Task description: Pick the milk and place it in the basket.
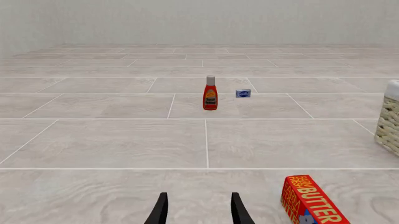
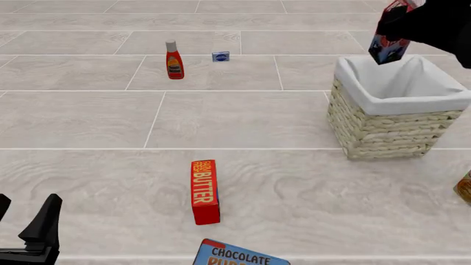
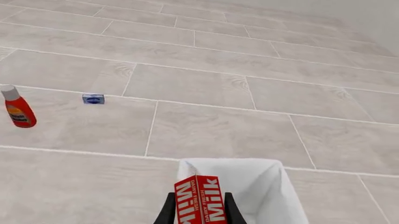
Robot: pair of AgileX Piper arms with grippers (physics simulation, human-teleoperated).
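The milk [image 2: 389, 48], a small carton with a red upper part and a dark blue base, hangs in my right gripper [image 2: 402, 23] just above the far rim of the basket [image 2: 383, 130]. In the right wrist view the fingers [image 3: 167, 211] press both sides of the red milk carton [image 3: 199, 200], with the basket's white lining [image 3: 259, 184] below it. My left gripper [image 2: 26, 220] is open and empty, low at the near left. In the left wrist view the left gripper [image 1: 199, 210] shows spread fingers with nothing between them.
A long red BUTTER box [image 2: 204, 190] lies near the middle front. A chocolate box [image 2: 239, 255] is at the front edge. A ketchup bottle [image 2: 174, 61] and a small blue packet [image 2: 220, 56] stand at the far left. An orange item [image 2: 465, 189] peeks in at the right edge.
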